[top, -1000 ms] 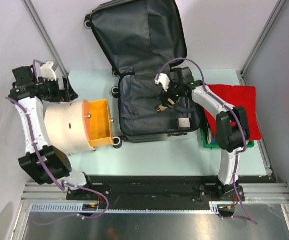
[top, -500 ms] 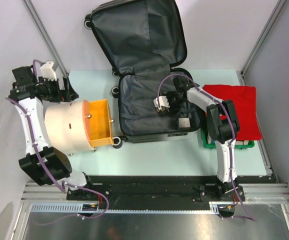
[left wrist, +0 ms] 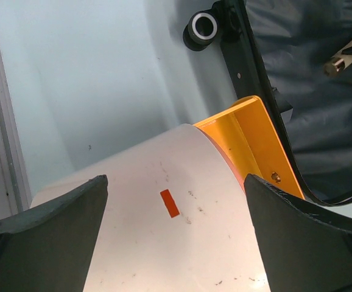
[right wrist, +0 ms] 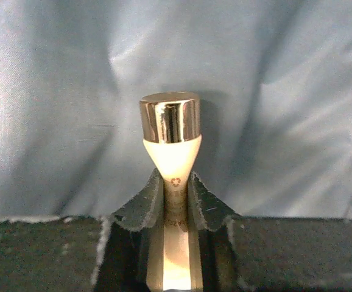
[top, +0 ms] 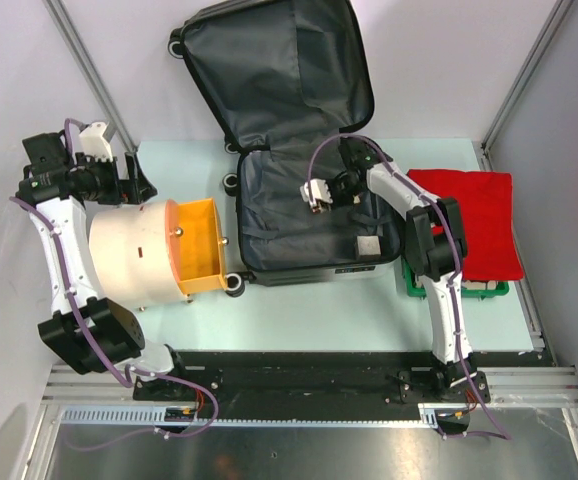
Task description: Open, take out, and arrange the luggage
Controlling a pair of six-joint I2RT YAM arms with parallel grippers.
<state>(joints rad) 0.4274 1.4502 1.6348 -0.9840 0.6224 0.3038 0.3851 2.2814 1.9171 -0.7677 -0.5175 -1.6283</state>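
Since the luggage (top: 309, 225) lies open in the middle of the table (top: 299, 310), I can see right into its dark grey inside; its lid (top: 279, 70) stands up and leans back past the far edge of the table; one black wheel (left wrist: 201, 25) shows in my left wrist view.

My right gripper (top: 319, 193) is down inside the bottom half, near the back; it is squeezed tight on a cream tube (right wrist: 171, 158) with a shiny gold cap (right wrist: 170, 117); the cap sticks out past the fingers (right wrist: 139, 210), and the grey lining (right wrist: 285, 91) fills the view behind it.

A small pale block (top: 368, 245) lies in the near right corner of the luggage, apart from that gripper.

Just left of the luggage, a big beige cylinder (top: 134, 255) lies on its side; its orange face (top: 199, 245) points at the luggage.

My left gripper (left wrist: 176, 182) hangs over the far end of the cylinder; its fingers (left wrist: 42, 231) are spread wide and hold nothing; the round beige side shows between them; I cannot tell if they touch it.

Just right of the luggage sits a green bin (top: 414, 285); a red cloth (top: 474, 220) lies over it.
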